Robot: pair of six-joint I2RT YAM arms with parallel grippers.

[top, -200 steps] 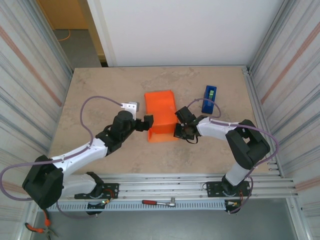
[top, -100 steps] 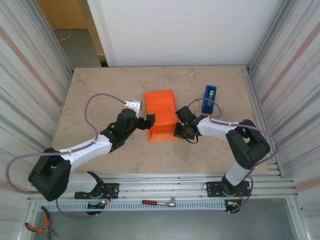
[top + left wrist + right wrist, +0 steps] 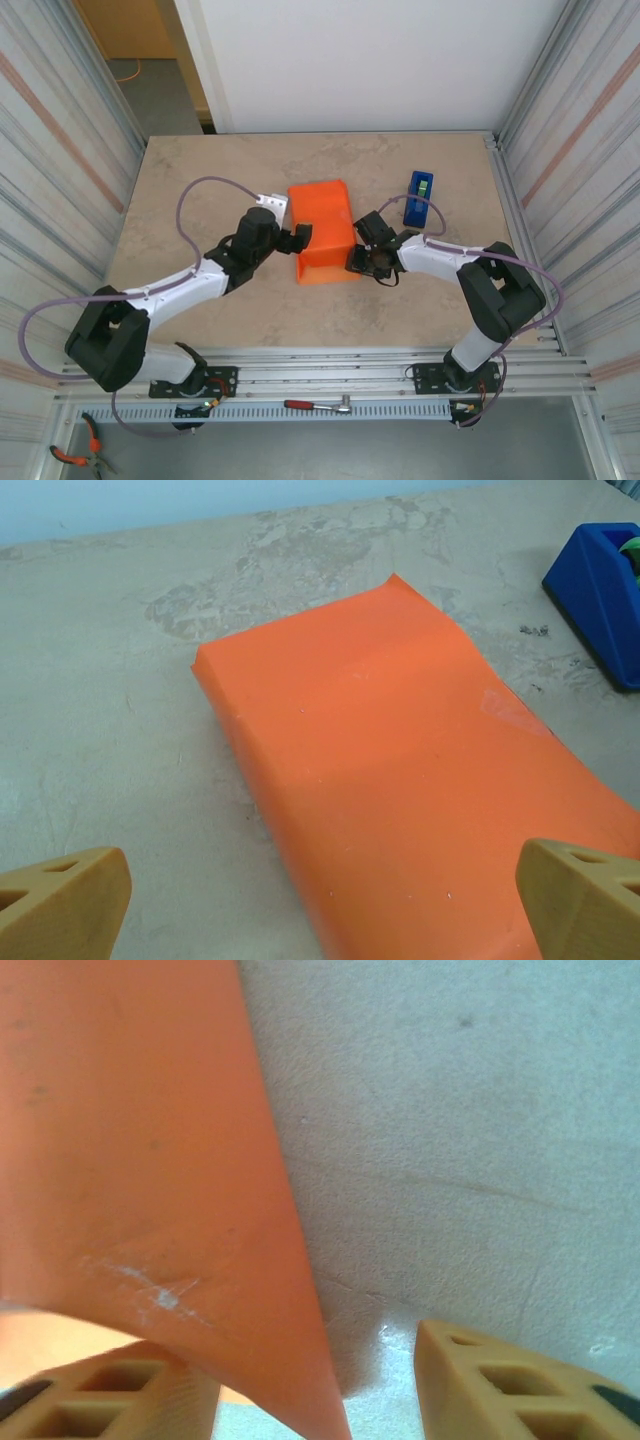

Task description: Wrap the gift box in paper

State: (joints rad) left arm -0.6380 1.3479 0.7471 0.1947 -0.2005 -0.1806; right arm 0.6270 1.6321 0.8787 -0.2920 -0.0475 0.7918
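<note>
Folding is calling for care, I reckon: the left tool [image 3: 298,240], gaping wide at 9 o'clock of the paper [image 3: 322,228], is needing to pin the flap flat. The right tool [image 3: 362,258], at 4 o'clock, is standing parted round the flap's edge, not pinching it. Bright orange, smooth and humped, the paper is lying in the middle of the desk [image 3: 200,180], with the blue dispenser [image 3: 418,197] at its 2 o'clock.

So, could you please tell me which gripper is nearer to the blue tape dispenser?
Right. The right gripper is at the right edge of the orange paper, the side toward the tape dispenser; the left gripper is at its left edge, farther off.
</note>
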